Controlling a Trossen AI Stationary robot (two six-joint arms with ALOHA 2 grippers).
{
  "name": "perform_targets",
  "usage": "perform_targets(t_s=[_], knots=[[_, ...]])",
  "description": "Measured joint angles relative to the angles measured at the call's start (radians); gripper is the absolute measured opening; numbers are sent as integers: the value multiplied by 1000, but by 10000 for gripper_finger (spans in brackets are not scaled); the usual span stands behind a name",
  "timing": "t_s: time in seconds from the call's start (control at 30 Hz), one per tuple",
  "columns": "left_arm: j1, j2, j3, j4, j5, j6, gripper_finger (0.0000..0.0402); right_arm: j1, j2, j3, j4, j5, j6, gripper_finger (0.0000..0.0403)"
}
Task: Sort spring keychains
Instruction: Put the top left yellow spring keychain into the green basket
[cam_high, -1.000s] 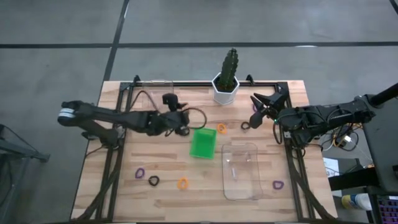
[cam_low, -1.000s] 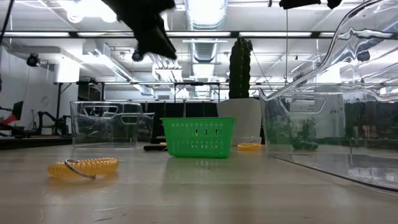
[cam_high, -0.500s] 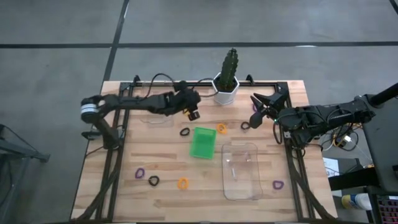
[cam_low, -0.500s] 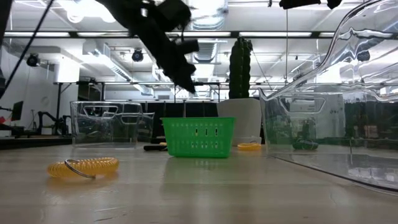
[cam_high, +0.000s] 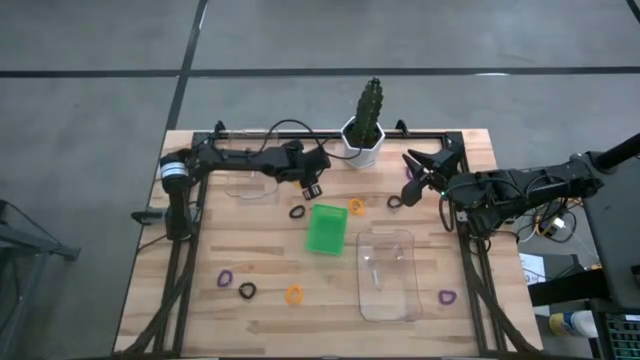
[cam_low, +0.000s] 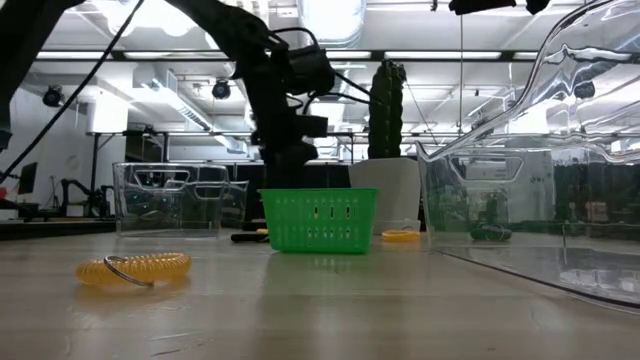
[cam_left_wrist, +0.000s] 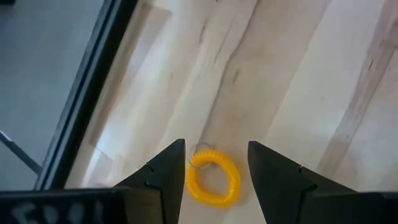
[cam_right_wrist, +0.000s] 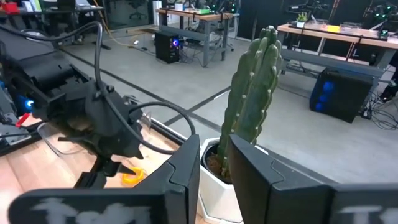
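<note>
The keychains lie scattered around the green bin (cam_high: 325, 229): an orange one (cam_high: 356, 207) just beside its far right corner, a black one (cam_high: 297, 212) just to its left, another black one (cam_high: 394, 202) further right. Purple (cam_high: 225, 277), black (cam_high: 247, 290) and orange (cam_high: 293, 294) loops sit well nearer than the bin, to its left, and one purple (cam_high: 447, 296) lies far off to its near right.

The left gripper (cam_high: 311, 186) hovers beyond the bin's far left corner, fingers partly open and empty; its wrist view frames an orange keychain (cam_left_wrist: 212, 180) between them. The right gripper (cam_high: 425, 165) waits well right of the bin, near the cactus (cam_high: 370, 105), jaws a narrow slit apart and holding nothing.

These coils look light, springy and easily flicked away. Pinching across one side of the ring, pressing down onto the table, seems safest.
</note>
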Motion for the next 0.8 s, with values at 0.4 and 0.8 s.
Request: perform_targets(t_s=[0.4, 0.8], knots=[[1, -10, -15, -25, 130, -128, 168, 0, -1, 0, 0, -5, 0, 72], [33, -10, -111, 25, 133, -135, 168, 0, -1, 0, -1, -23, 19, 79]])
